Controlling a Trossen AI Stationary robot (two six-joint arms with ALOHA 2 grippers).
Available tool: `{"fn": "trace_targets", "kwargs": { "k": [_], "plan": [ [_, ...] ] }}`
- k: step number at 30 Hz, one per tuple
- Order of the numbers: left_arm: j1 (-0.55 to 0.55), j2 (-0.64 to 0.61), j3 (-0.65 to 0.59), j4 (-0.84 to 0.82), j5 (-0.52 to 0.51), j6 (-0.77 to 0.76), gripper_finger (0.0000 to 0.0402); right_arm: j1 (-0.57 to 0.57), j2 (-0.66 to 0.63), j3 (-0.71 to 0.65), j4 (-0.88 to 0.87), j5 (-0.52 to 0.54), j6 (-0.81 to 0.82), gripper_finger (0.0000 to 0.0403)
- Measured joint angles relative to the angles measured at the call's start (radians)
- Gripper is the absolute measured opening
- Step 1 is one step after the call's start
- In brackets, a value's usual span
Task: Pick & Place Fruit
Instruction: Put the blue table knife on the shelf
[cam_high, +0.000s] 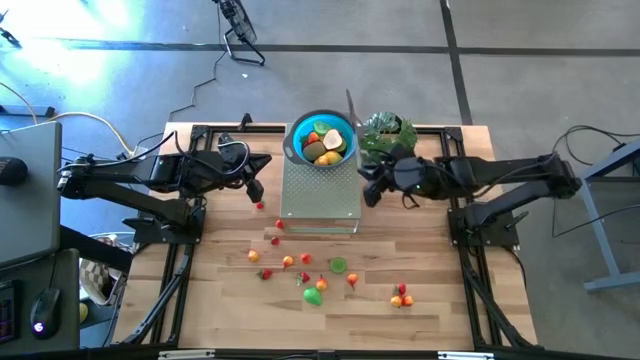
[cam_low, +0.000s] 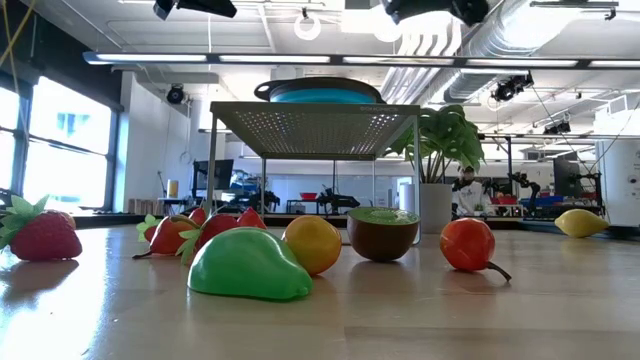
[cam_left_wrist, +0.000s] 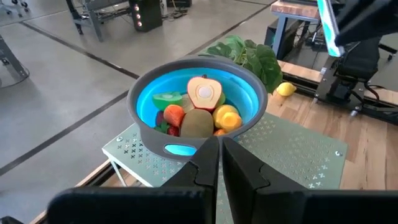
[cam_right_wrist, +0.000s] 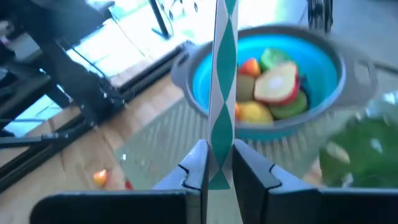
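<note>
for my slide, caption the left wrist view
Shut left pincer faces the blue bowl of toy fruit on a perforated stand.

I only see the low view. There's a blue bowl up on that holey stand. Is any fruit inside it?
Observer: Yes. The blue bowl holds several toy fruits, with a halved apple on top.
Operator: Where are the robot's hands?
Observer: The left gripper is left of the stand, fingers shut and empty, pointing at the bowl.
Operator: And the other one?
Observer: The right gripper is at the stand's right side, fingers pinching a slim teal-and-white strip.
</note>
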Motion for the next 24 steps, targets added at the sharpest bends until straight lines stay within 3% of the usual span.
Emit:
{"fn": "trace_targets", "kwargs": {
  "k": [12, 17, 24],
  "plan": [
    [0.0, 0.0, 0.0, 0.001, -0.003, 0.019, 0.0014, -0.125, 0.03, 0.0, 0.143, -0.173, -0.272, 0.0042],
    [0.0, 0.0, 0.0, 0.002, -0.003, 0.019, 0.0014, -0.14, 0.03, 0.0, 0.148, -0.279, -0.337, 0.0042],
    [0.0, 0.0, 0.0, 0.002, -0.003, 0.019, 0.0014, -0.138, 0.03, 0.0, 0.148, -0.34, -0.445, 0.0042]
  ]
}}
